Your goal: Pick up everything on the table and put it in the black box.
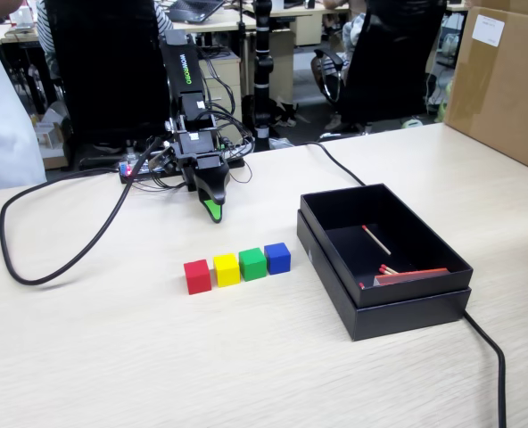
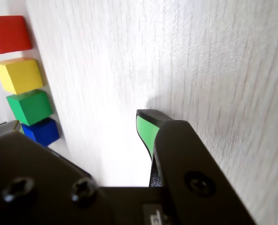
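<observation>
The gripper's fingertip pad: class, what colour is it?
Bright green, on the black gripper; the wrist view shows it best.

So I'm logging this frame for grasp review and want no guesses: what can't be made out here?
- Pincer opening: only one green tip shows in the fixed view; the wrist view shows both jaws, wide apart.
- Blue cube: partly covered by one jaw in the wrist view.
- Black box contents: the near wall hides the front floor in the fixed view; the box is outside the wrist view.
- Cable: cut off by the fixed view's bottom edge.
</observation>
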Motion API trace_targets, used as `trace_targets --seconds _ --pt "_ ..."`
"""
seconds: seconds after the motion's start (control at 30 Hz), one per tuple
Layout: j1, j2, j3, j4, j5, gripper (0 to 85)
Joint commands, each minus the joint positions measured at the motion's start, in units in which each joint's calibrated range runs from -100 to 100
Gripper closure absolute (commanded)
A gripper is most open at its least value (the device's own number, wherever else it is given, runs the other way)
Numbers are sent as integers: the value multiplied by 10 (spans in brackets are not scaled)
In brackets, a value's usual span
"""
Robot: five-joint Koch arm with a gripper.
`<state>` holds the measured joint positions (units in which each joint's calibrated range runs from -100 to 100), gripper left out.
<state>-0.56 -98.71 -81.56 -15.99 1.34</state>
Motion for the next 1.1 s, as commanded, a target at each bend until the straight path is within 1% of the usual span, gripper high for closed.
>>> trace_targets --seconds 0.0,0.1,0.17,0.2,0.23,0.37,0.47,0.53,0.57,0.73,0.83,1.07 --pt "-7 34 114 -111 0 384" --pt "-15 97 202 -178 -1 384" --pt "-21 155 281 -244 -1 386" --pt "-33 266 390 -304 -2 391" --pt "-38 311 423 -311 -7 406" --pt "-58 483 547 -334 -37 408" --pt "-72 585 641 -354 -46 408" --pt "-81 672 694 -354 -58 408" --pt "-85 750 735 -354 -65 407" --pt "-84 848 811 -354 -67 407" --pt "-74 927 837 -354 -69 407" --pt "-67 977 849 -354 -66 407"
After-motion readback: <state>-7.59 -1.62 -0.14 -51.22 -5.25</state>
